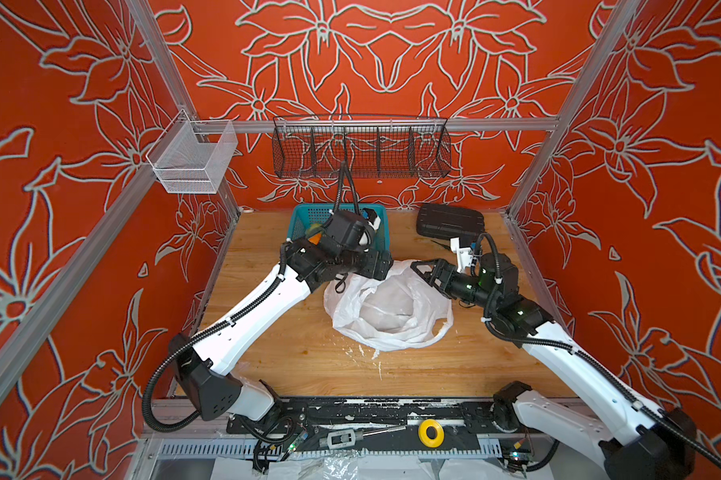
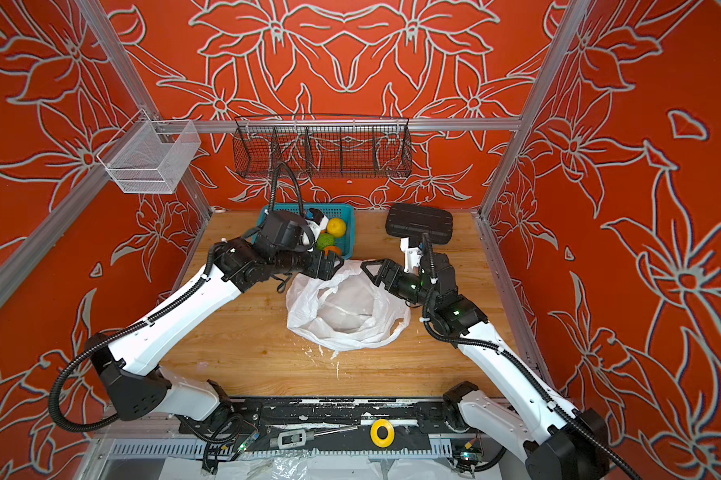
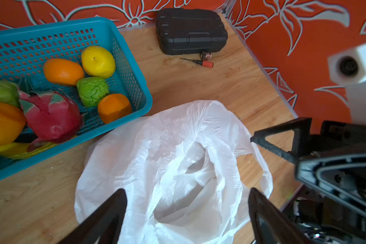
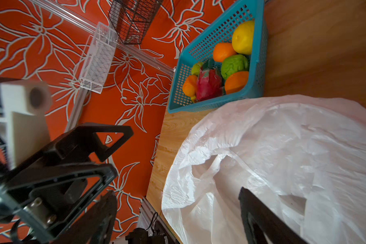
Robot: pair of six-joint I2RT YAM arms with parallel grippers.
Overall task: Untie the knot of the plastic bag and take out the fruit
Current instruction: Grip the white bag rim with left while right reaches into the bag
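Black fingers of the left tool (image 3: 187,191) frame its wrist view, spread wide, with nothing between them but the plastic bag (image 3: 178,147) lying below. Over the bag's far right rim, the right tool (image 4: 178,190) is likewise released and empty. The two tools sit close together, facing each other across the bag. I see no knot: the loop handles lie loose and the bag slumps open in the middle of the table (image 1: 292,357). No lump shows inside it, though the folds could hide one. The fruit (image 3: 97,61) sits in the teal basket (image 3: 51,25), just beside the bag's far left edge. My worry from here is that a spread finger snags the thin film on the way out and drags the bag against the basket. With the tools this near, they could also clip each other.
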